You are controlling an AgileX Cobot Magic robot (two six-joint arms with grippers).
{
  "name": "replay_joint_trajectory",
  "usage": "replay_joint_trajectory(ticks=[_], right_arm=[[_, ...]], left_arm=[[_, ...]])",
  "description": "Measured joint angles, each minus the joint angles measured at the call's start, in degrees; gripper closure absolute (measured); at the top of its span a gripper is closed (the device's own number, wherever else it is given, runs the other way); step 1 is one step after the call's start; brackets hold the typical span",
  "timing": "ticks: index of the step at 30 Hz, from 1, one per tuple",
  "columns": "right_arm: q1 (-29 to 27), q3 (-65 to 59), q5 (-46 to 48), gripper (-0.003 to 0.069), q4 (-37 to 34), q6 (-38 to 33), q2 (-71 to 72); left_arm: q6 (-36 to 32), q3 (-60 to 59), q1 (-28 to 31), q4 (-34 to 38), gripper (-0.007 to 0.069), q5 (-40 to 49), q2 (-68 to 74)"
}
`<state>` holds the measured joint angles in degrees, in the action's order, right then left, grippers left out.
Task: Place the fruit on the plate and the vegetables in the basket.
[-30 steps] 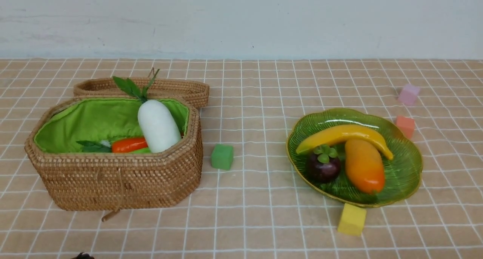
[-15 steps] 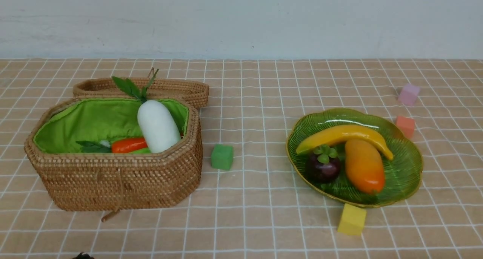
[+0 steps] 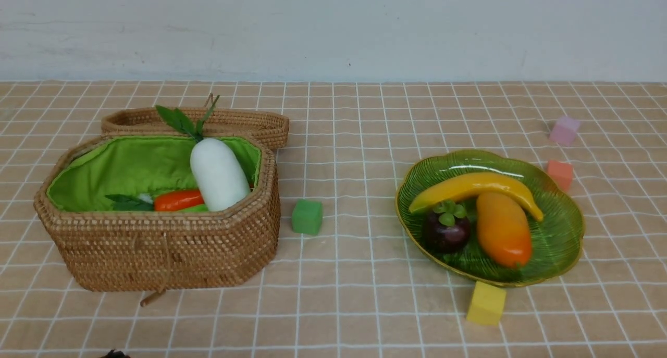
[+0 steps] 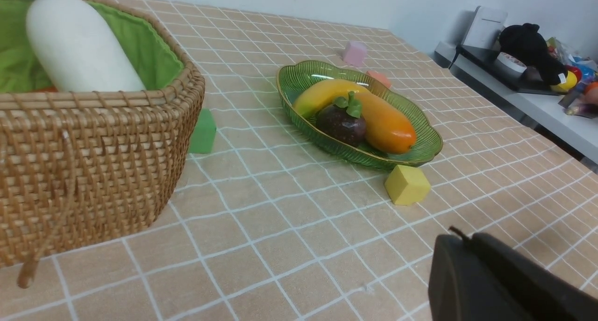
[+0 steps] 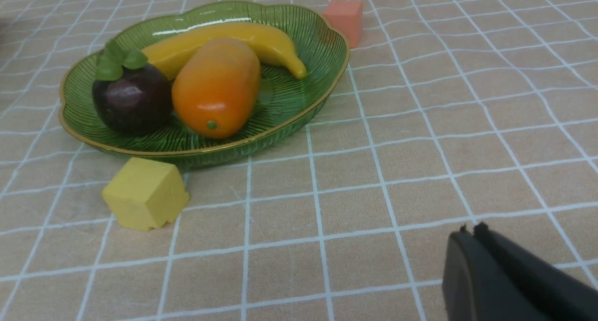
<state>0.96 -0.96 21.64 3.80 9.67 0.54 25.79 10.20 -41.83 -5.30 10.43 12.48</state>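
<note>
The banana (image 3: 474,187), mango (image 3: 503,229) and mangosteen (image 3: 446,232) lie in the green plate (image 3: 560,227) on the right. The white radish (image 3: 219,174) leans in the open wicker basket (image 3: 156,243) on the left, with the carrot (image 3: 178,200) beside it and a sliver of light green gourd (image 3: 195,208) below. My left gripper (image 4: 460,239) is shut and empty, well above the table in front of the basket. My right gripper (image 5: 469,232) is shut and empty, near the table's front, this side of the plate.
Foam cubes lie about: green (image 3: 306,217) between basket and plate, yellow (image 3: 485,303) touching the plate's front, orange (image 3: 560,174) and pink (image 3: 564,130) behind the plate. The basket lid (image 3: 234,121) lies open at the back. A side shelf with clutter (image 4: 528,50) stands beyond the table.
</note>
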Motion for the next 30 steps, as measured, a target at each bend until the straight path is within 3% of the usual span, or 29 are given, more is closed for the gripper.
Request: replay_joint_trajectory(ticks=[5, 8, 9, 11, 12, 17, 23, 30], right_arm=[[0.0, 0.0, 0.0, 0.066, 0.0, 0.0, 0.0], [0.0, 0.0, 0.0, 0.0657, 0.0, 0.0, 0.0], [0.0, 0.0, 0.0, 0.0655, 0.0, 0.0, 0.0], [0.0, 0.0, 0.0, 0.0655, 0.0, 0.0, 0.0], [0.0, 0.0, 0.0, 0.0655, 0.0, 0.0, 0.0], [0.0, 0.0, 0.0, 0.065, 0.0, 0.0, 0.0], [0.0, 0.0, 0.0, 0.0648, 0.0, 0.0, 0.0], [0.0, 0.0, 0.0, 0.0645, 0.0, 0.0, 0.0]], left_arm=[[-2.0, -1.2, 2.5, 0.1, 0.0606, -0.4, -0.2], [-4.3, -2.1, 8.4, 2.5, 0.0624, -2.4, -1.6], [-7.2, -3.5, 15.0, 5.3, 0.0637, -4.8, -3.9], [-8.6, -4.5, 18.1, 6.5, 0.0637, -5.8, -5.5], [-11.5, -6.5, 22.4, 8.0, 0.0637, -6.6, -8.3], [-14.5, -11.5, 30.9, 10.9, 0.0637, -2.7, -13.0], [-14.2, -12.0, 32.7, 12.2, 0.0637, 11.0, -13.0], [-12.2, -12.0, 32.7, 13.5, 0.0637, 11.4, -13.0]])
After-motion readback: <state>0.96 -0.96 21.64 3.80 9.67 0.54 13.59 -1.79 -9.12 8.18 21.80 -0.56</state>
